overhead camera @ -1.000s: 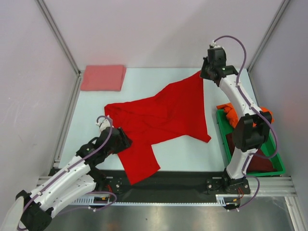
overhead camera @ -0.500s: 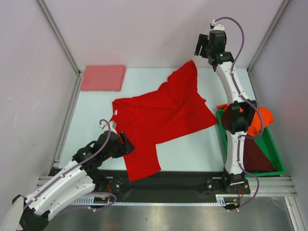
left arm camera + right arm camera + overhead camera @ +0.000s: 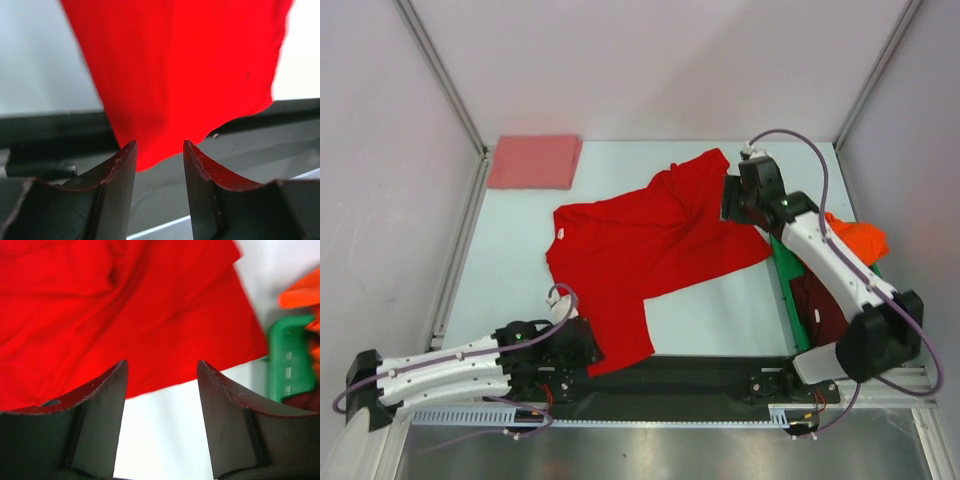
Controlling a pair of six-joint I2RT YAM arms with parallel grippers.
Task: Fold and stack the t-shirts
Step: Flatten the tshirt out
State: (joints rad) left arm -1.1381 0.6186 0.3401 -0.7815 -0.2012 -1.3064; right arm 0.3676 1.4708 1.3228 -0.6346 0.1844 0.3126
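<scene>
Soft, matt red cloth t-shirt (image 3: 640, 245) lies creased on a smooth, pale table (image 3: 710, 310) beside a green plastic bin (image 3: 277, 365).

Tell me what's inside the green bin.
In the green bin: an orange t-shirt at the far end and a dark maroon t-shirt nearer. The right arm crosses above, hiding much of both and the bin floor.

The right arm (image 3: 830, 265) hides most of the green bin (image 3: 786, 300) at 3 o'clock and part of the maroon t-shirt (image 3: 811, 303) in it; both wrist views cut the red t-shirt (image 3: 175, 75) off at 12 o'clock
</scene>
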